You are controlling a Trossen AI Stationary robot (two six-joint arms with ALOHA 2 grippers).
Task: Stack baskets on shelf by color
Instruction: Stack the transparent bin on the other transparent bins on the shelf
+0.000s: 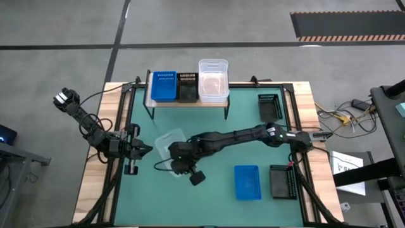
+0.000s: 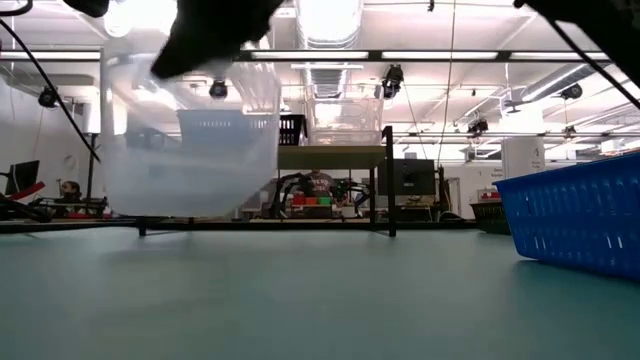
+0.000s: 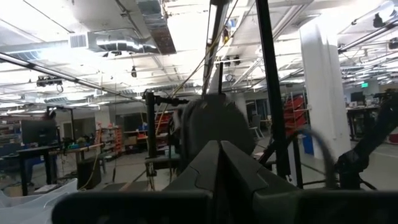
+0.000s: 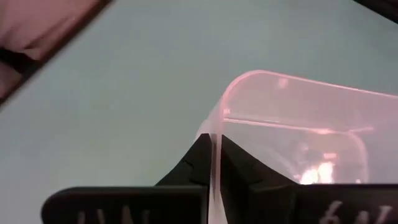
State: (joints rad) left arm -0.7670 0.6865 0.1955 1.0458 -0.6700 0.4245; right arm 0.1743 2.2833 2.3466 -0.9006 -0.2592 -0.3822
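- We see the right fingers pinched on the rim of a clear basket, the wall between them.
- The left fingers are closed, holding nothing.

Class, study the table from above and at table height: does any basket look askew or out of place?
Yes. The clear basket sits crooked to the table edges and looks tilted in the low view, its wall pinched in the right gripper's shut jaws. Two black baskets and a blue basket lie loose on the mat, off the shelf.

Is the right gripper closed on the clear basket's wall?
Yes, in the right wrist view the right gripper pinches the thin wall of the clear basket between its fingers.
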